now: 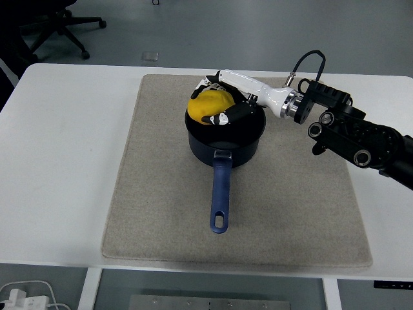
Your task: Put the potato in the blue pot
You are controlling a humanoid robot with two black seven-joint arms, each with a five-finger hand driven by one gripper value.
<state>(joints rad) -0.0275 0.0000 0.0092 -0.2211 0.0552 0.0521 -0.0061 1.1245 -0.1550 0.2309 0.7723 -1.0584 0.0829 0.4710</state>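
- Right hand [222, 98] reaching in from the right edge on a black arm with a white forearm shell, fingers curled around the potato [209, 104] and gripping it from above and from the near side.
- Potato: yellow, rounded, held above the far-left part of the blue pot [225, 137], over the rim there and partly over the dark interior; whether it touches the rim cannot be told.
- One fingertip [217, 119] wrapped under the near side of the potato, just inside the mouth of the pot.
- Blue pot upright near the middle of the far half of a beige mat [161, 194], dark inside, nothing visible on its bottom.
- Pot handle [220, 197] blue, pointing straight toward the near edge of the desk [58, 168], with a hanging hole at its end.
- Mat flat on the white desk, covering most of its centre.
- Office chair base [61, 26] on the grey floor beyond the far-left corner of the desk.
- White cable and plug [22, 294] below the near-left edge of the desk.
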